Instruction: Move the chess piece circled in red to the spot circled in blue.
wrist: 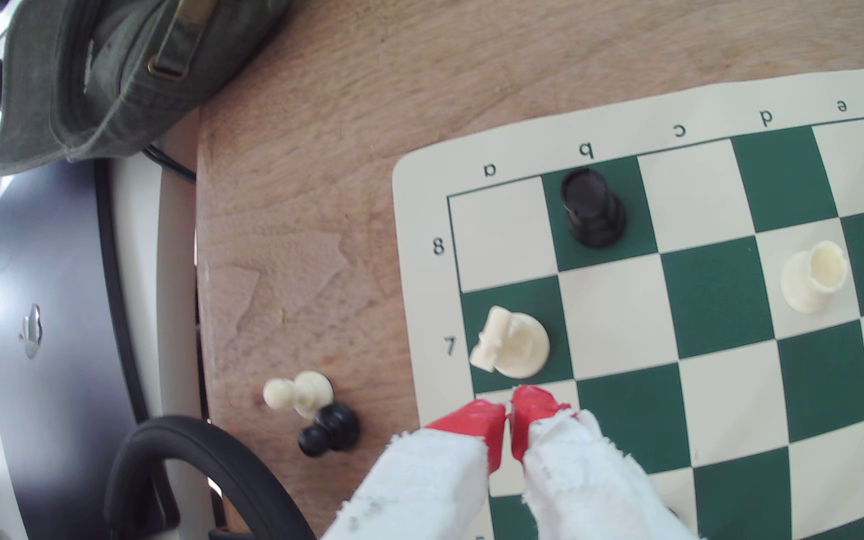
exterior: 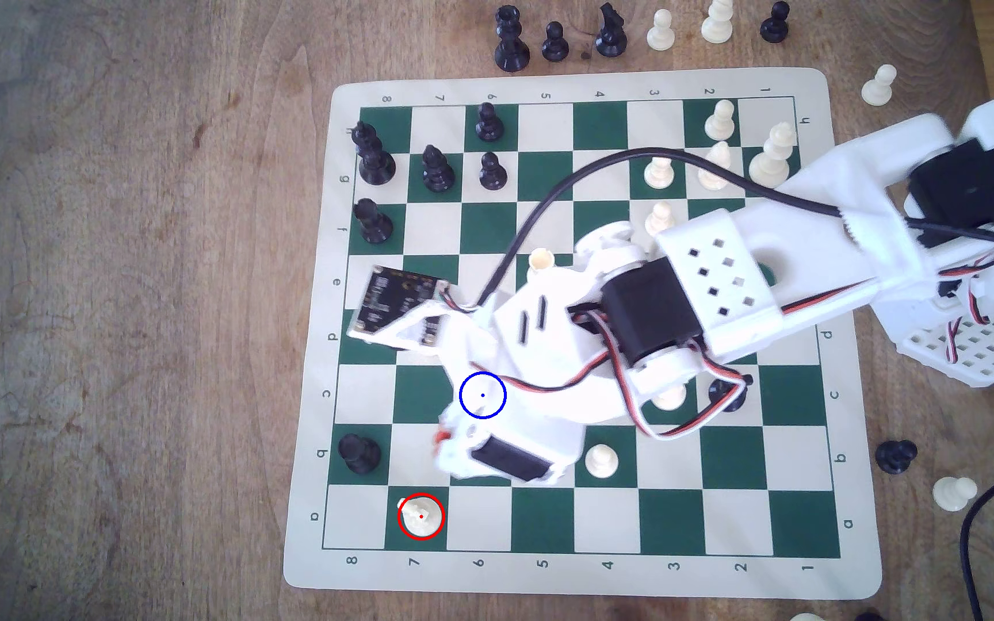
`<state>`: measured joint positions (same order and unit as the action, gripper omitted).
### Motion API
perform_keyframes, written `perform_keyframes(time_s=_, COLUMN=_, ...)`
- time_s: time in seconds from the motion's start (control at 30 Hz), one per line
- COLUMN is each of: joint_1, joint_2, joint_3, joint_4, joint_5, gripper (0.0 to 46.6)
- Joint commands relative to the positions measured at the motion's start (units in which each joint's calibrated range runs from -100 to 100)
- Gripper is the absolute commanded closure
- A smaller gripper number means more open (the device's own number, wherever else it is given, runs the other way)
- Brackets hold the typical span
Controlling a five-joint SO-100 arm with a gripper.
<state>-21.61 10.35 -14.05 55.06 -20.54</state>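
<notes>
On the green a7 square, in the board's corner at the lower left of the exterior view, we see the small cream-white plastic knight (exterior: 420, 516) standing upright inside its red ring, with nothing touching it. The blue-ringed cream square (exterior: 482, 395) lies two rows up and one column right in that view, mostly under our white arm. Our red-tipped gripper (wrist: 508, 410) hovers just beside the knight (wrist: 510, 343), its fingertips (wrist: 487, 415) pressed nearly together and holding nothing. A black flat-topped rook (wrist: 592, 207) stands near on b8.
</notes>
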Motion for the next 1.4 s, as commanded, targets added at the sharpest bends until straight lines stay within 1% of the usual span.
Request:
perform_keyframes(time_s=0.0, joint_1=-0.88, joint_2=6.04, joint_3=-15.59, joint_4=1.70, joint_5=-0.59, gripper=46.2)
perform_keyframes(time_s=0.07, joint_1=-0.96, joint_2=8.07, joint_3=-17.86, joint_4=2.02, joint_5=-0.68, gripper=45.5)
perform_keyframes(time_s=0.1, joint_1=-0.96, joint_2=8.92, joint_3=-18.95, joint_4=2.19, joint_5=-0.73, gripper=44.4)
perform_keyframes(time_s=0.13, joint_1=-0.96, joint_2=9.77, joint_3=-19.67, joint_4=2.19, joint_5=-0.83, gripper=42.9)
perform_keyframes(time_s=0.17, joint_1=-1.19, joint_2=11.30, joint_3=-20.94, joint_4=2.19, joint_5=-0.93, gripper=39.6)
perform_keyframes(time_s=0.2, joint_1=-1.35, joint_2=12.23, joint_3=-21.49, joint_4=2.19, joint_5=-0.98, gripper=38.6)
perform_keyframes(time_s=0.4, joint_1=-1.43, joint_2=16.39, joint_3=-23.21, joint_4=2.76, joint_5=-0.78, gripper=36.2)
perform_keyframes(time_s=0.43, joint_1=-1.43, joint_2=17.07, joint_3=-23.48, joint_4=3.09, joint_5=-0.68, gripper=36.2)
perform_keyframes(time_s=0.47, joint_1=-1.58, joint_2=18.34, joint_3=-23.66, joint_4=3.58, joint_5=-0.39, gripper=37.7)
perform_keyframes(time_s=0.53, joint_1=-1.66, joint_2=19.45, joint_3=-24.12, joint_4=3.99, joint_5=-0.29, gripper=38.1)
perform_keyframes(time_s=0.73, joint_1=-1.04, joint_2=22.25, joint_3=-26.93, joint_4=3.99, joint_5=-0.10, gripper=33.5)
perform_keyframes(time_s=0.87, joint_1=-0.96, joint_2=22.76, joint_3=-27.83, joint_4=3.66, joint_5=-0.10, gripper=33.3)
perform_keyframes(time_s=1.03, joint_1=-1.43, joint_2=25.99, joint_3=-31.82, joint_4=3.66, joint_5=0.24, gripper=34.1)
perform_keyframes(time_s=1.37, joint_1=-0.88, joint_2=27.68, joint_3=-32.82, joint_4=3.58, joint_5=0.68, gripper=34.1)
